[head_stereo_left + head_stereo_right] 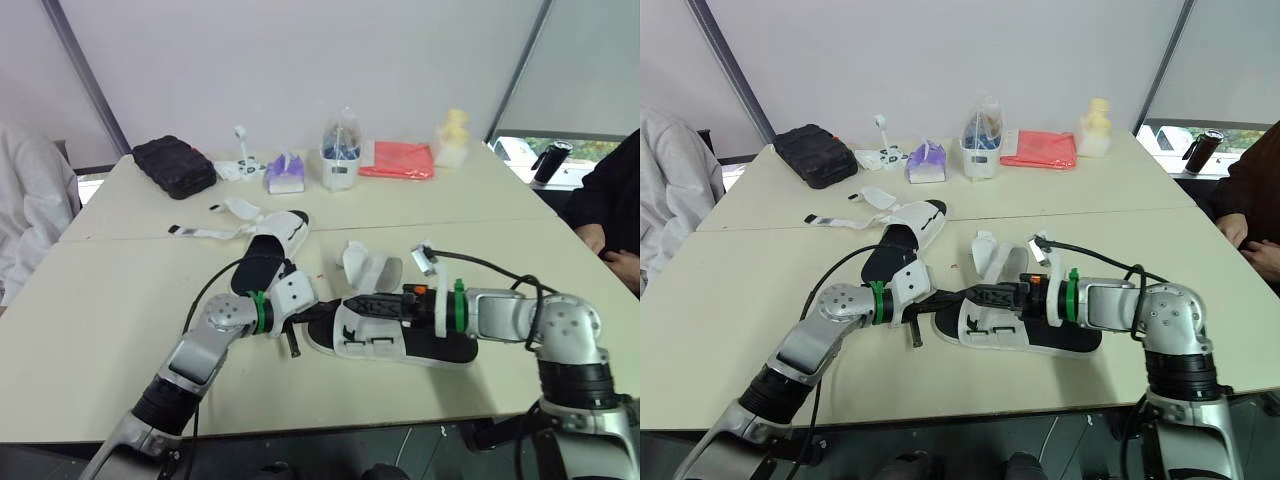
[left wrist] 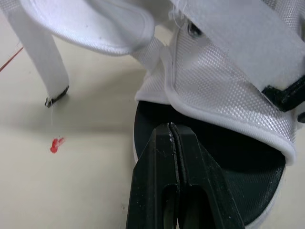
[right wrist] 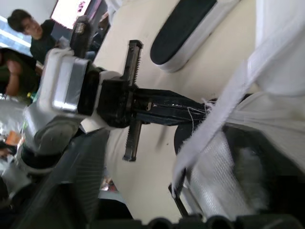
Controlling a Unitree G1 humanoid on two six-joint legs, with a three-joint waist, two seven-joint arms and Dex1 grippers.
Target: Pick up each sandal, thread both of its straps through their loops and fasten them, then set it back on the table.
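Left gripper (image 2: 170,128) is shut tight, tips against the near sandal's (image 1: 365,335) dark footbed edge, with nothing visibly pinched. Right gripper (image 1: 378,305) sits over its white upper; it's open; we can't tell whether it's closing. We'd pin the sole with the left and feed the loose strap (image 2: 47,62) squarely through its loop. The second sandal (image 1: 272,248) lies just behind, straps splayed. The right arm's cable (image 1: 480,265) loops close and could snag.

Beige tables (image 1: 100,330), white wall (image 1: 300,60).

Black case (image 1: 174,166), perhaps a red folder (image 1: 397,160)
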